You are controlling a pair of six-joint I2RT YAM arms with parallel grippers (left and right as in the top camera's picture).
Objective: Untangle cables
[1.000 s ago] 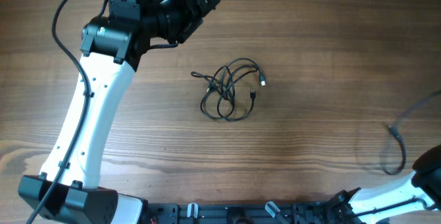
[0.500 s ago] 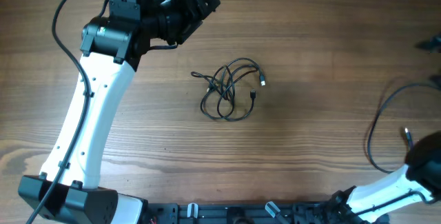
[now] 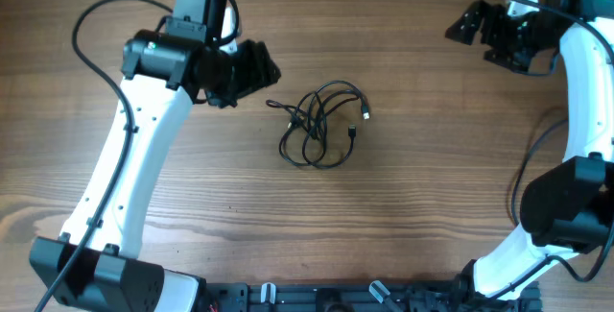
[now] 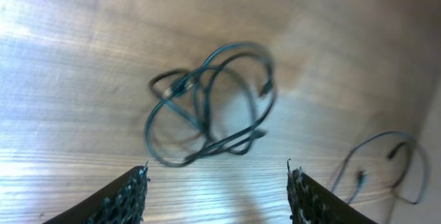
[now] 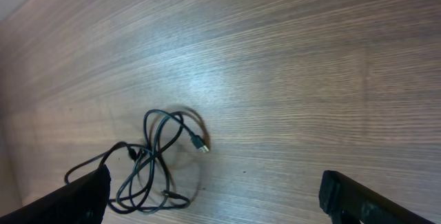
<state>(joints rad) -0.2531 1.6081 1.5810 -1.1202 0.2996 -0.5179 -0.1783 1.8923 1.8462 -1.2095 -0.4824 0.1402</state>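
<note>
Overhead view: the remaining cables [image 3: 321, 125] are lying as one small knot of overlapping loops near the middle of the tabletop [image 3: 432, 197], and nothing is touching them.
Left wrist view: the tangle is showing ahead of the camera, a little smeared, with the tabletop bare between the two fingertips.
Left fingers [image 4: 131, 195]: spread wide and holding nothing; from above, they are hovering just beside the tangle, on its left-arm side.
Right fingers [image 5: 79, 196]: also spread and empty; from above, the right arm is reaching over the far corner of the tabletop, well apart from the cables.
Loose ends: two plug tips [image 3: 367, 114] are poking out on the side facing the right arm, and a bent loop [image 3: 271, 104] is sticking out toward the left arm.
Step in hand: judging by the open fingers and the untouched knot, the arms are only approaching; no strand is being gripped or pulled now, but the untangling is under way, with one cable already laid apart at the right.
Next move: it is calling for the left fingers to come down over one outer strand or the bent loop and close on that alone, while the right arm is brought in toward the plug tips.
Risk: thin cord is lying flat against the wood, so a shallow pinch is likely to slip, and a pull on the wrong loop may tighten the knot.
</note>
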